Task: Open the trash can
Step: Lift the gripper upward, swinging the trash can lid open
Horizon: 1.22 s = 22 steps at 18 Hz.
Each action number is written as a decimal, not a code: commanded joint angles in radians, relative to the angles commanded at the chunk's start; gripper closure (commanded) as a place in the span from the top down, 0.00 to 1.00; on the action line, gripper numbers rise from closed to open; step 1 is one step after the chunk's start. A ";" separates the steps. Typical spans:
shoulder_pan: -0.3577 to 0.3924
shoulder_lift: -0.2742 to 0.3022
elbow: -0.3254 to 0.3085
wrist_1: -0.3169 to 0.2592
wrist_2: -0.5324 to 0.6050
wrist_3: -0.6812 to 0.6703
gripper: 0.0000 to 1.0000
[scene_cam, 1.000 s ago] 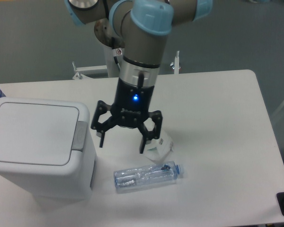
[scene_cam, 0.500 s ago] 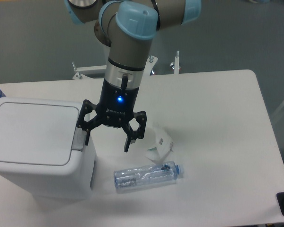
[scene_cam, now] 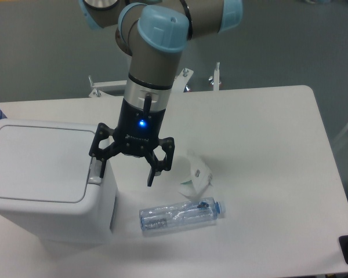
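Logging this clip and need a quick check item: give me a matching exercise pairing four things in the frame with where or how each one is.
Things:
1. trash can
2. gripper
3. plastic bottle
4. crumpled white wrapper

States:
A. lying on its side on the table, near the front edge
B. open, one finger over the grey latch tab
C. lid shut, at the table's left end
D. on the table just behind the bottle

Pairs: 1-C, 2-B, 3-A, 4-D

One fixed cam, high front, angled down at table (scene_cam: 267, 150), mid-range.
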 joint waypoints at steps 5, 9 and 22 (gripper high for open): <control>0.000 0.011 -0.002 -0.002 -0.002 -0.005 1.00; 0.000 0.009 -0.002 -0.002 -0.002 -0.005 1.00; 0.179 -0.020 0.048 0.037 0.024 0.255 1.00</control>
